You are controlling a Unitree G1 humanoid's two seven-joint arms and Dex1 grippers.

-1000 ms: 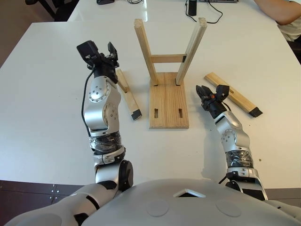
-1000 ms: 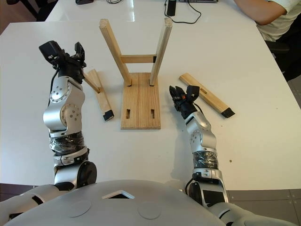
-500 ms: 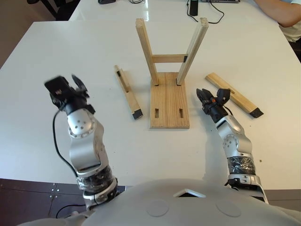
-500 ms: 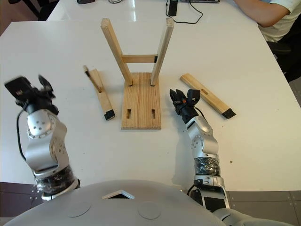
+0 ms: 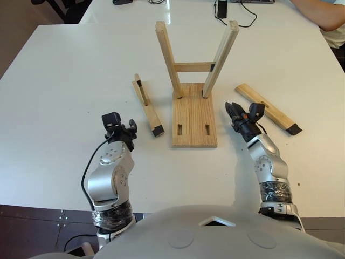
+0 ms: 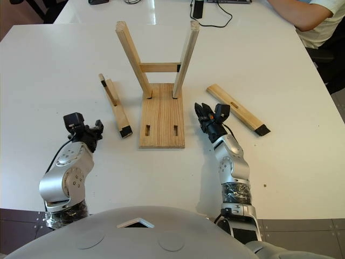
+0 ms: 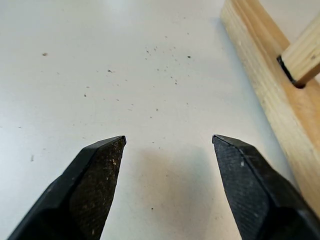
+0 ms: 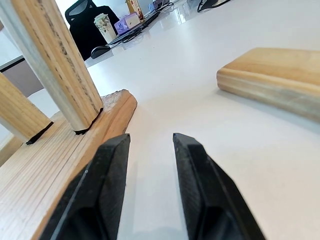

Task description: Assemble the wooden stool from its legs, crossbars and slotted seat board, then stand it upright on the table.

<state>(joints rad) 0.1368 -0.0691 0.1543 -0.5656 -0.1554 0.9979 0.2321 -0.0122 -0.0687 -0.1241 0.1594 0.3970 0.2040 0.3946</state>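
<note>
The slotted seat board (image 5: 194,116) lies flat at the table's middle. Two legs (image 5: 167,54) joined by a crossbar (image 5: 191,67) stand in its far slots; its two near slots are bare. A loose leg with a short crossbar piece (image 5: 146,105) lies left of the board, and its edge (image 7: 270,100) also runs along the side of the left wrist view. Another loose leg (image 5: 267,108) lies to the right. My left gripper (image 5: 121,129) hangs open over bare table, near-left of the left leg. My right gripper (image 5: 245,113) is open low between the board (image 8: 60,165) and the right leg (image 8: 275,80).
A black device (image 5: 220,8) with cables sits at the far table edge. A person's arm (image 5: 318,11) rests at the far right corner. The white table (image 5: 64,81) is bare on the left and along the front edge.
My left arm has swung down from beside the left loose leg to low over the near-left table. The right gripper has hardly moved.
</note>
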